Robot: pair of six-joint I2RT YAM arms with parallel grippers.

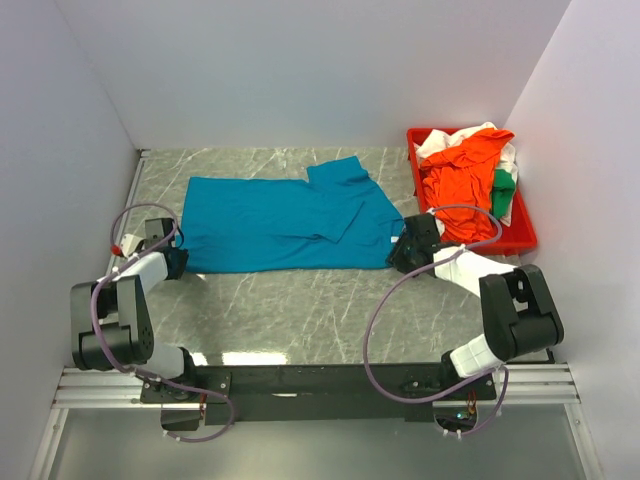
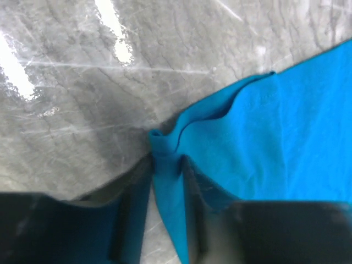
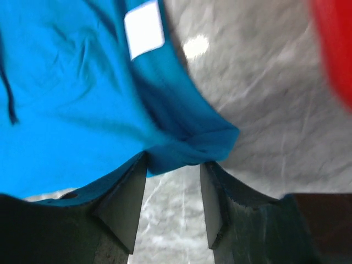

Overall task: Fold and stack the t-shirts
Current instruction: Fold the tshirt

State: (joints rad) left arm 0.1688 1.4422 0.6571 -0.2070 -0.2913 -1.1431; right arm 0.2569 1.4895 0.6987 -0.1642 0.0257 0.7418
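A teal-blue t-shirt (image 1: 290, 225) lies spread on the marble table, one sleeve folded over its upper right part. My left gripper (image 1: 178, 262) is at the shirt's near left corner; in the left wrist view it (image 2: 166, 165) is shut on a pinched fold of the teal cloth (image 2: 264, 143). My right gripper (image 1: 405, 252) is at the shirt's near right corner; in the right wrist view it (image 3: 173, 163) stands open, with a bunched teal hem (image 3: 187, 148) lying across the fingertips. An orange shirt (image 1: 460, 175), a white one (image 1: 470, 135) and a green one (image 1: 503, 190) are heaped in the tray.
The red plastic tray (image 1: 500, 245) stands at the back right against the right wall, close to my right gripper; its edge shows in the right wrist view (image 3: 335, 49). White walls enclose the table on the left, back and right. A white label (image 3: 144, 28) is on the teal shirt.
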